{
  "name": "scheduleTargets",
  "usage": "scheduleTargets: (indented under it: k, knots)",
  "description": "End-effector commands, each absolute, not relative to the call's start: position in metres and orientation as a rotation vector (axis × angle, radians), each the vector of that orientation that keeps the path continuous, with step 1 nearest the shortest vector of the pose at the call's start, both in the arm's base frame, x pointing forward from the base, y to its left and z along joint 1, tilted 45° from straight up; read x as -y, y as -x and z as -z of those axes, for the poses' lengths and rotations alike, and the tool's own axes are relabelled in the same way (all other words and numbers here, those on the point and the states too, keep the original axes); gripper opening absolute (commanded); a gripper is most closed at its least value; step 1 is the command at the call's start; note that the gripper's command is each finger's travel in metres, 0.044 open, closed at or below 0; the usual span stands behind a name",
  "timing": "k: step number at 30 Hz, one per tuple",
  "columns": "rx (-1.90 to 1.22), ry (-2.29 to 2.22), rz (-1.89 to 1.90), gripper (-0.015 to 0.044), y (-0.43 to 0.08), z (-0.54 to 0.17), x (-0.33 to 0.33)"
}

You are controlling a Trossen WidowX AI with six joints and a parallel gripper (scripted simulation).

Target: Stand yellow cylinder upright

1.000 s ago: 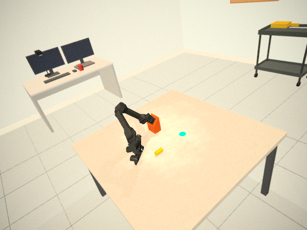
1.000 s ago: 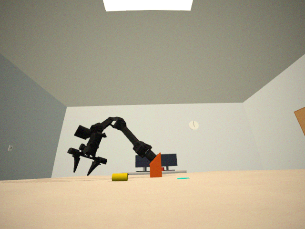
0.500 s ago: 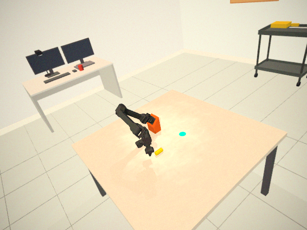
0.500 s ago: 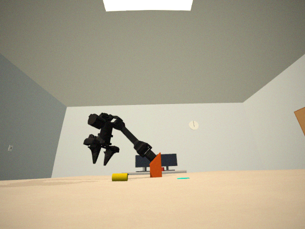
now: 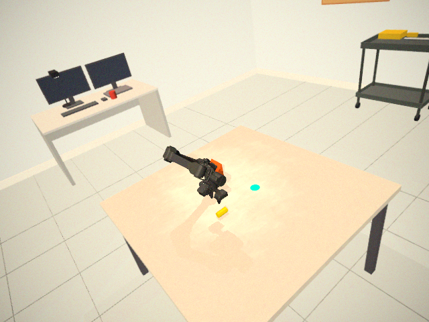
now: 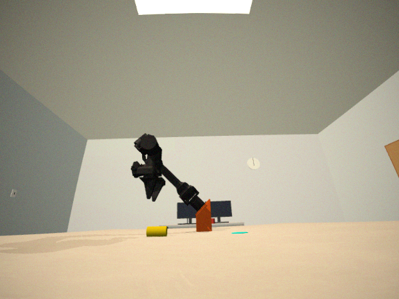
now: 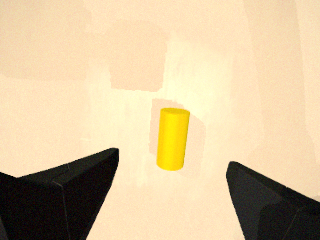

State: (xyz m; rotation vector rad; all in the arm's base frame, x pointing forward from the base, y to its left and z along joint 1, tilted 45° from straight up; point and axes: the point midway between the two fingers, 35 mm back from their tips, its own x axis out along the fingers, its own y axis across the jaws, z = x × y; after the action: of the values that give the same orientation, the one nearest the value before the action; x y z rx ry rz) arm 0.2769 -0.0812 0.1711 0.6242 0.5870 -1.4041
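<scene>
The yellow cylinder (image 5: 221,212) (image 6: 156,231) (image 7: 173,140) lies on its side on the table. In the wrist view its long axis runs nearly up and down the picture. The cyan circle (image 5: 255,187) (image 6: 239,232) is flat on the table with nothing on it, to the right of the cylinder in the top and exterior views. My gripper (image 5: 215,200) (image 6: 151,199) (image 7: 174,162) is open and empty. It points down and hangs well above the cylinder, which shows between the two fingers in the wrist view. The circle is outside the wrist view.
The orange block (image 5: 217,168) (image 6: 203,222) at the arm's base stands on the table (image 5: 294,221), behind the cylinder and circle in the exterior view. A desk (image 5: 138,90) with monitors and a dark cart (image 5: 391,93) stand away from the table.
</scene>
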Motion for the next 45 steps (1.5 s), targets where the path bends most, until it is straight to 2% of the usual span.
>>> scheduleTargets:
  k: [1, 6, 14, 23, 31, 45]
  knots:
    - [-0.62, -0.593, 1.403, 0.0309, -0.274, -0.171, 0.075]
    - [-0.619, -0.61, 1.408, 0.0309, -0.277, -0.157, 0.086]
    - [-0.615, -0.601, 1.405, 0.0309, -0.282, -0.099, 0.147]
    - [-0.615, -0.59, 1.403, 0.0309, -0.281, -0.094, 0.153]
    - [-0.615, -0.59, 1.403, 0.0105, -0.281, -0.094, 0.153]
    - [-0.621, -0.597, 1.402, 0.0105, -0.284, -0.111, 0.133]
